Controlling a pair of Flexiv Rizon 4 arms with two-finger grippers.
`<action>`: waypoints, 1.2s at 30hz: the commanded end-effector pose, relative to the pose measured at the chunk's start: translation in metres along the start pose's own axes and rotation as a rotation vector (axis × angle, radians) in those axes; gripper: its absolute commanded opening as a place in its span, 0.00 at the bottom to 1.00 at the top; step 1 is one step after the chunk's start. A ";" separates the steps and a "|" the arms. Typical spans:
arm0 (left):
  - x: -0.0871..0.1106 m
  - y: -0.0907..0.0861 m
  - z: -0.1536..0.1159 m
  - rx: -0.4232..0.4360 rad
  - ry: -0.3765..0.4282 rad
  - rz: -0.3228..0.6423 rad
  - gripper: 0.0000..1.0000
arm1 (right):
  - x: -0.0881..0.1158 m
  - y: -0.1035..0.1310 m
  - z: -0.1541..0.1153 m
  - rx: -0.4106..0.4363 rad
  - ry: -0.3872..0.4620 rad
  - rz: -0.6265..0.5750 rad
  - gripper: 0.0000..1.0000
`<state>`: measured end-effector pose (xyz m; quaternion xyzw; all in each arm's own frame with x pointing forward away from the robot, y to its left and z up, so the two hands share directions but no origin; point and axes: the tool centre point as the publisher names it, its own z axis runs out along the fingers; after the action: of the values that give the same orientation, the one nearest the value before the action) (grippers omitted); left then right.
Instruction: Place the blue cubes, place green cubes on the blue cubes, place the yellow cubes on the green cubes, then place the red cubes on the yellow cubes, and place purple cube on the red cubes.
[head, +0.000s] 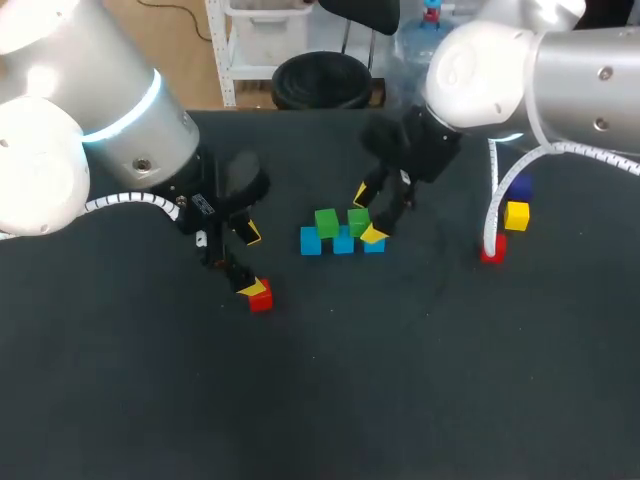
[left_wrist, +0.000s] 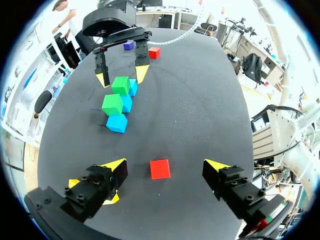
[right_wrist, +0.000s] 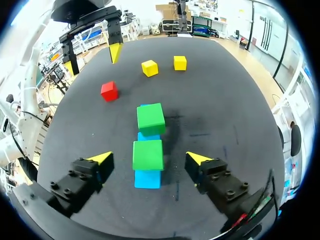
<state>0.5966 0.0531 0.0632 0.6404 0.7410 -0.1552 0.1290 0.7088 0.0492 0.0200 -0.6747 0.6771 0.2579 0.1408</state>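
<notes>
My left hand is hanging low over the counter with its fingers standing wide apart. A red cube is lying flat between them, touching neither finger.

My right hand is also standing open, straddling the near green cube, with a gap showing on each side of it. That cube is sitting across two blue cubes. Just ahead of it, the second green cube is resting across the middle blue cube and the one beyond it. The three blues are forming a short row near the counter's middle. A partly covered blue cube is lying at the end nearest my left hand.

Toward the counter's right edge, a second red cube, a yellow cube and the purple cube are sitting near one another but apart. From my right wrist, two more yellow cubes are showing side by side beyond the first red cube.
</notes>
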 end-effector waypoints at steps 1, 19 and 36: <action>0.001 0.001 0.000 0.003 -0.004 0.003 1.00 | 0.000 -0.001 -0.004 0.001 0.000 0.002 1.00; 0.001 0.001 0.000 0.003 -0.004 0.003 1.00 | 0.017 0.010 -0.038 0.055 -0.013 0.026 1.00; 0.001 0.001 0.000 0.003 -0.004 0.003 1.00 | 0.040 0.030 -0.062 0.096 -0.002 0.048 1.00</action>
<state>0.5966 0.0531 0.0632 0.6404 0.7410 -0.1552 0.1290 0.6952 -0.0144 0.0525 -0.6531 0.7012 0.2380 0.1584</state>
